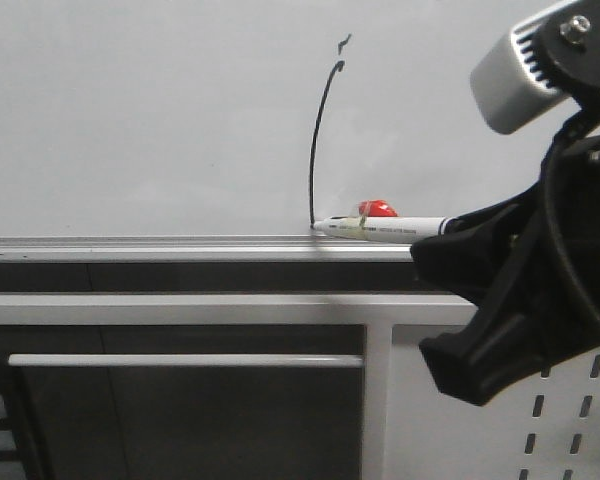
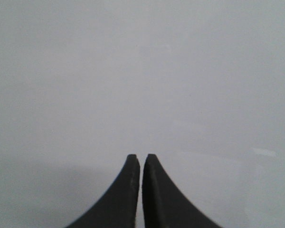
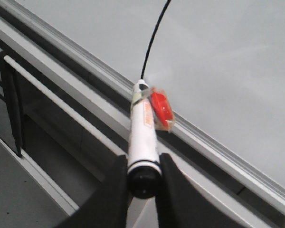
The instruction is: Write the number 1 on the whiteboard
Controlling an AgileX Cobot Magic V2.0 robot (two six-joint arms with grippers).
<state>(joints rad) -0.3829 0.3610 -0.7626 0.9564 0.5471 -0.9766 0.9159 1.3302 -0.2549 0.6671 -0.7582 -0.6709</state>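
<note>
In the front view, the whiteboard [image 1: 130,120] fills the upper half of the frame, with its silver frame rail [image 1: 180,245] running across below it. The number 1 [image 1: 318,150] is seen slightly right of centre as a thin black, slightly curved stroke rising from the rail toward 12 o'clock, with a small separate tick [image 1: 345,42] just above its top end. A white marker [image 1: 385,229] is held nearly level along the rail, its tip touching the lower end of the stroke. A small red piece [image 1: 378,208] is seen on the marker's upper side. The right end effector [image 1: 450,235] enters from 3 o'clock and is closed on the marker's rear end. A grey perforated panel [image 1: 570,420] is visible at 5 o'clock.

In the left wrist view, only a plain pale surface is seen beyond the left end effector [image 2: 141,159], whose fingers are brought together with just a thin slit between them and nothing held.

In the right wrist view, the marker [image 3: 143,128] is clamped between the two dark fingers [image 3: 113,190] of the right end effector [image 3: 143,183]. Its tip is placed against the board at the lower end of the black stroke [image 3: 154,38], just above the frame rail [image 3: 218,147], and the red piece [image 3: 161,109] is taped beside the tip.
</note>
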